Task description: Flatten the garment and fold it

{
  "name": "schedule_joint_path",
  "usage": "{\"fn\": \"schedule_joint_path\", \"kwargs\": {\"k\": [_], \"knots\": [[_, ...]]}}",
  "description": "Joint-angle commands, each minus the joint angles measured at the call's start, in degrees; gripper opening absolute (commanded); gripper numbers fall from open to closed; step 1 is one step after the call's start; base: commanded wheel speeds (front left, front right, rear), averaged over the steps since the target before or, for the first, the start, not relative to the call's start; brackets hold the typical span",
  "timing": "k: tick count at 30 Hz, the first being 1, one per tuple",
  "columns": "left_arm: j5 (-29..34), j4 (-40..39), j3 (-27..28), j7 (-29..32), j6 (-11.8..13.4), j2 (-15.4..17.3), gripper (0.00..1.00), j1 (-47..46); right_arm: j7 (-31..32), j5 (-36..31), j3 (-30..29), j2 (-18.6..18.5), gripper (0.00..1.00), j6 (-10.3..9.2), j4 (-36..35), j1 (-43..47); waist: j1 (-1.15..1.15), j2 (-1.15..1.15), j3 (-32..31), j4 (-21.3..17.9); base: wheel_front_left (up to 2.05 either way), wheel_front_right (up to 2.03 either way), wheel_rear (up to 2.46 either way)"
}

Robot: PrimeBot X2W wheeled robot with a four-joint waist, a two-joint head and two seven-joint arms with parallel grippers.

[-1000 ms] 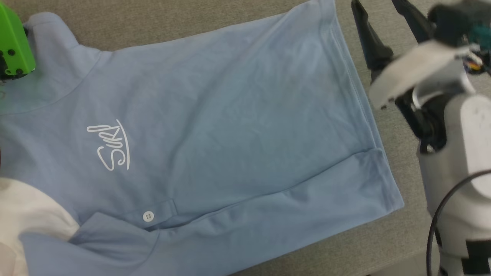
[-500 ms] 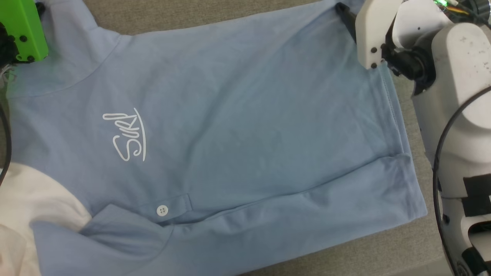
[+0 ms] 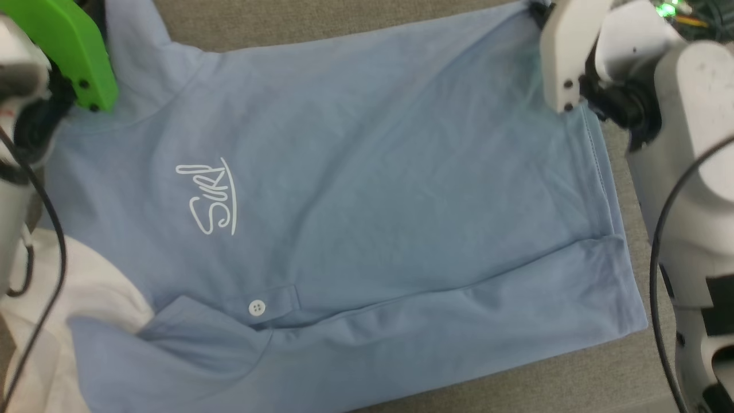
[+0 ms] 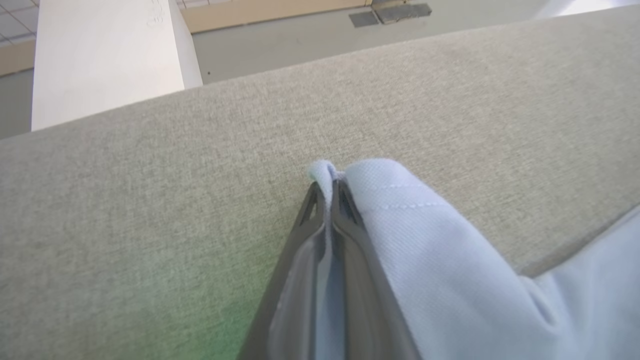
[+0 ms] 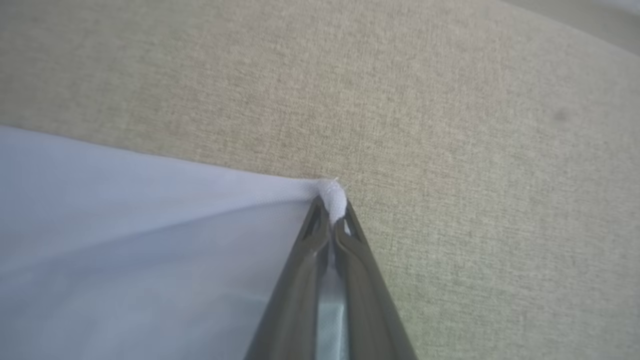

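The right gripper (image 5: pixel 331 212) has just clamped the shirt (image 3: pixel 367 172) at its far right corner. The left gripper (image 4: pixel 327 190) pinches the far left, so folding looks ready.

You have a grey-beige woven surface (image 4: pixel 150 210) underneath — past its edge you see a white pillar (image 4: pixel 105 55), a grey floor (image 4: pixel 280 45) and a tan skirting strip (image 4: pixel 260 11).

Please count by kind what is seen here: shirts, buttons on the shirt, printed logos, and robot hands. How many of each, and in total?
Shirt: 1
Button: 1
Logo: 1
Hands: 2, left hand and right hand
Total: 5
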Motion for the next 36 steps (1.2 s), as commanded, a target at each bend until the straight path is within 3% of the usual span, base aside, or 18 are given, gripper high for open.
{"fn": "schedule_joint_path", "kwargs": {"k": [1,3,9,15,25,35,36], "knots": [[0.76,-0.55,0.46,-4.24,-1.21,-0.42,0.00,2.20,-3.78,1.05,0.73,-0.71,0.00,-0.10,-1.29,2.48,0.00,0.00,-2.17,1.16,0.00,0.00,0.00],[0.58,-1.57,1.34,-9.94,-2.60,-0.99,0.00,4.71,-8.97,1.74,1.54,-1.80,0.00,-0.10,-3.05,4.96,0.00,0.00,-4.00,1.75,0.00,0.00,0.00],[0.44,-6.26,3.88,-23.96,-3.44,-1.84,0.00,14.62,-22.93,2.68,2.84,-4.98,0.00,-0.10,-6.85,12.96,0.00,0.00,-10.57,3.55,0.00,0.00,0.00],[-2.02,-12.43,5.91,-30.47,-2.52,-1.37,0.00,27.52,-29.55,3.71,2.97,-7.16,0.00,-0.10,-8.91,20.42,0.00,0.00,-16.53,5.18,0.00,0.00,0.00],[-10.27,-19.50,9.61,-33.65,0.47,-1.25,0.00,48.36,-27.83,3.63,-0.38,-10.40,0.00,-0.10,-9.70,31.71,0.00,0.00,-23.31,8.17,0.00,0.00,0.00],[-15.40,-20.55,9.41,-33.79,1.37,-2.25,0.00,61.39,-19.44,4.04,-0.50,-14.34,0.00,-0.10,-11.81,39.88,0.00,0.00,-25.50,10.71,0.00,0.00,0.00],[-16.15,-20.01,7.84,-32.72,1.04,-2.73,0.00,63.52,-16.53,4.49,0.59,-15.48,0.00,-0.10,-12.28,41.53,0.00,0.00,-25.33,11.18,0.00,0.00,0.00]]}}
